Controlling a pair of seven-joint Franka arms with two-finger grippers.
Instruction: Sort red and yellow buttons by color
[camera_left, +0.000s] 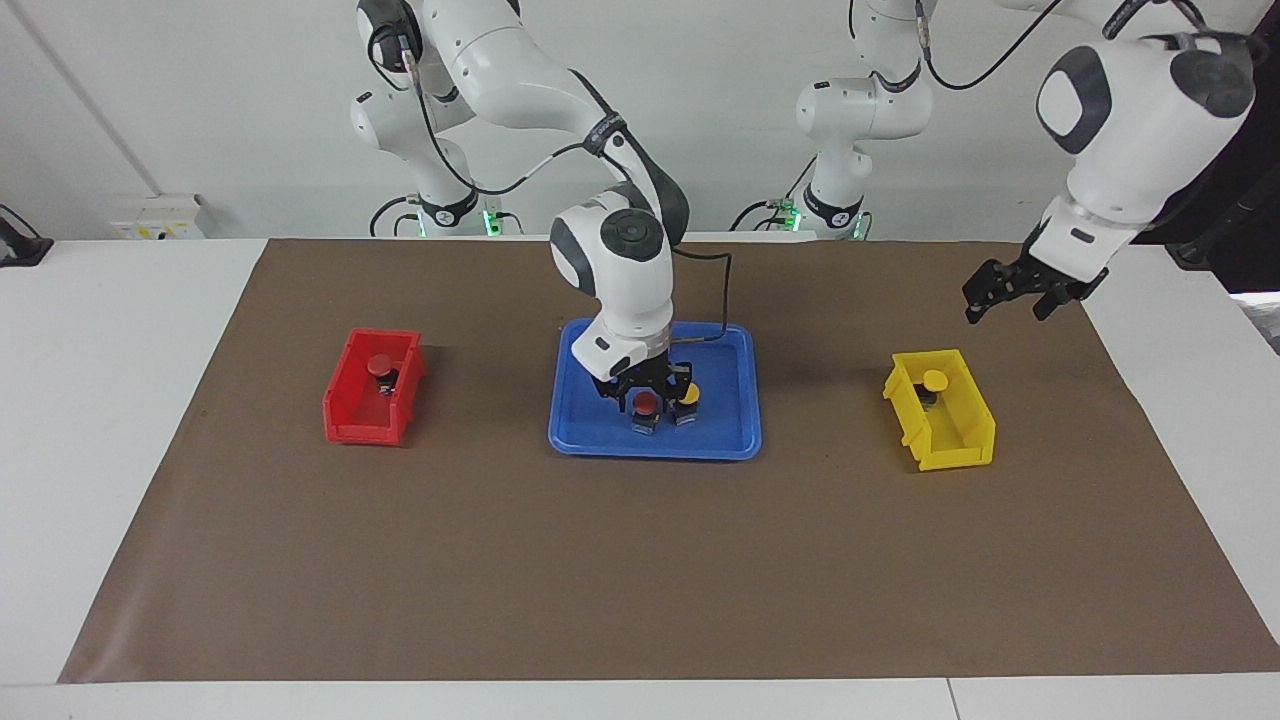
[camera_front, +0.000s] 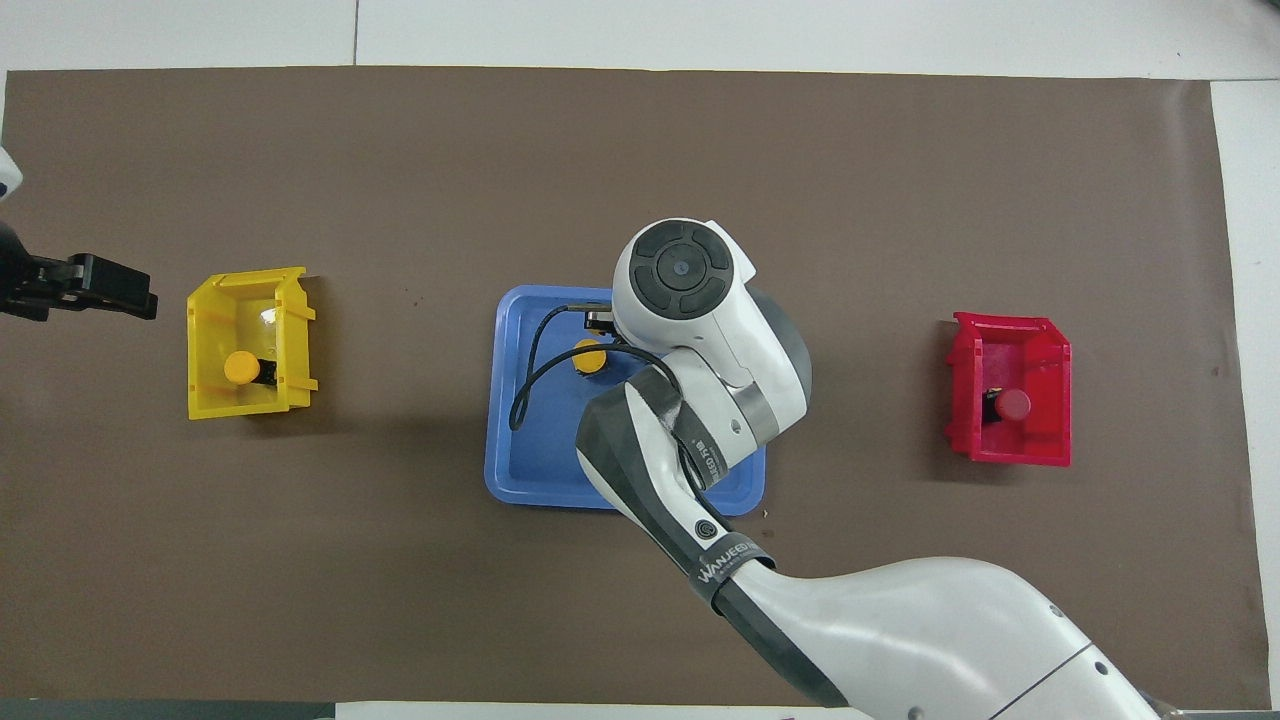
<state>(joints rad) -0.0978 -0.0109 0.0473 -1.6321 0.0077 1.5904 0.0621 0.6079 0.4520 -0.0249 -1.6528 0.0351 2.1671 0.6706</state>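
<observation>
White arms, grey joints, black cables

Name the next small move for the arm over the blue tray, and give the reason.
Probably close on the red button and lift it: the right gripper is down around it on the blue tray, a yellow button beside it, and the red bin already holds one red button.

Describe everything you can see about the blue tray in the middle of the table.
The shallow blue plastic-looking rectangular tray has rounded corners and a low raised rim. It lies flat on the brown mat, between the red bin and the yellow bin. A red-capped push button and a yellow-capped push button stand in it side by side. The right end effector is down in the tray at the red-capped one.
</observation>
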